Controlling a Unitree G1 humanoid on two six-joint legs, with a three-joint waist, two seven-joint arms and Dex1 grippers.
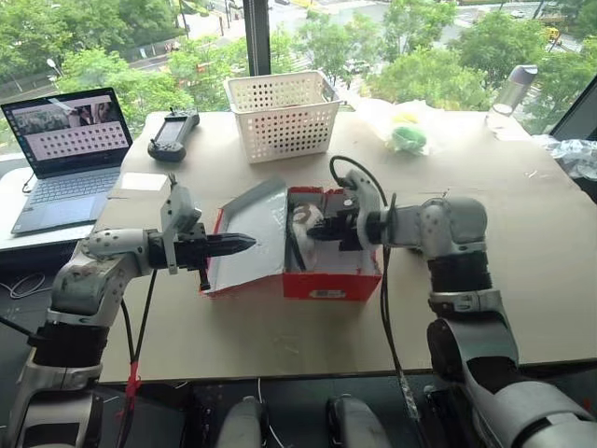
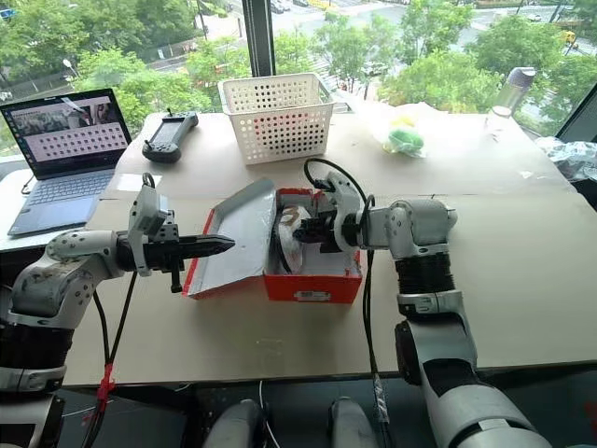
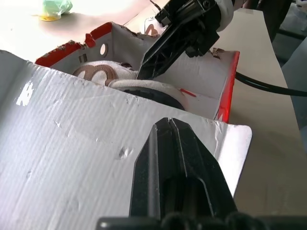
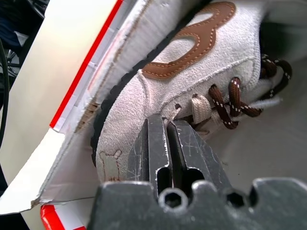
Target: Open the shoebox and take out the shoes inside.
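The two eye views look from head height forward and down across the table, sharing the box at centre and the basket at 12 o'clock. The left wrist view sits close behind the lid, facing into the box. The right wrist view is nearly against a shoe.

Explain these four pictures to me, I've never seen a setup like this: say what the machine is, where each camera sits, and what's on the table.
This is a humanoid robot with two arms, each ending in two black fingers. The two wide pictures come from its head, the two close ones from its wrists. On the tan table lies an open red cardboard shoebox. The left gripper, shut, presses against the raised lid. The right gripper is shut on the edge of a grey suede sneaker with brown laces inside the box. Behind stand a white perforated basket, a laptop and a black controller.
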